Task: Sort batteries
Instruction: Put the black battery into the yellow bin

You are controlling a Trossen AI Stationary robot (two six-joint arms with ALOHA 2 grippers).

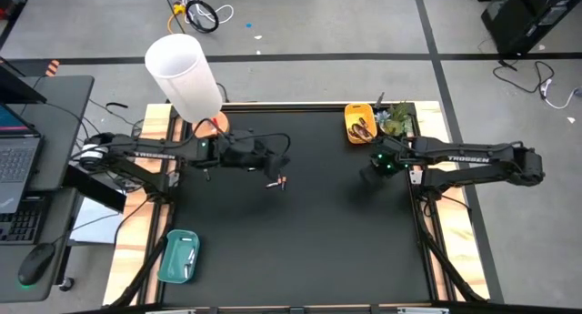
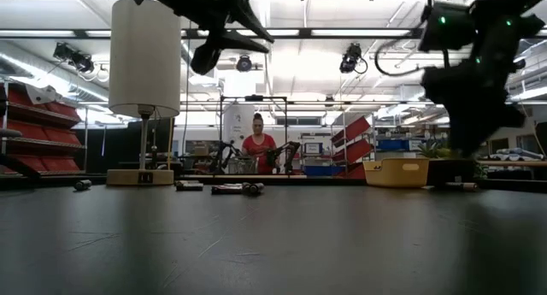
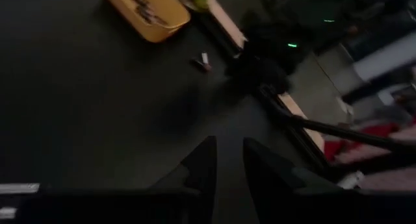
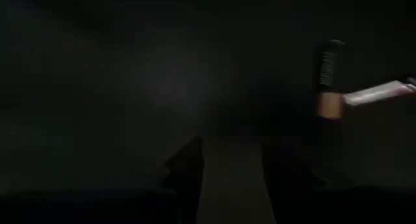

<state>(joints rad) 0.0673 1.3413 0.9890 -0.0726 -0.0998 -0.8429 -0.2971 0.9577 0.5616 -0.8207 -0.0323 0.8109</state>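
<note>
Closest to the low camera stretches the black table [image 2: 273, 244], bare across its front. Farther back on it, in the low view, lies a short row of small dark batteries [image 2: 239, 189], beside the wooden base of a white lamp [image 2: 144, 60]. From above, two batteries [image 1: 276, 182] lie on the black top just in front of the left gripper [image 1: 278, 156], one pale and one dark with a reddish end.

That left gripper hangs above the table in the rear left part, reaching toward the middle; in its wrist view the two dark fingers [image 3: 201, 165] stand slightly apart with nothing between them. Far ahead of them, the same view shows a yellow tray [image 3: 148, 13] holding dark batteries, and two more batteries [image 3: 202, 61] lying on the table just beside it.

The right gripper [image 1: 376, 165] is low over the table near the rear right corner, just in front of the yellow tray [image 1: 360, 123], with green lights on its wrist. Its fingers [image 4: 188, 169] are spread a little and empty. Just past them lie a dark battery with a tan end [image 4: 329, 74] and a pale one [image 4: 380, 91], touching at one end.

A teal tray [image 1: 178, 257] sits at the front left edge, holding a few pale batteries. A small plant [image 1: 397, 121] stands beside the yellow tray. In the room behind, a person in red [image 2: 257, 147] stands facing the table.
</note>
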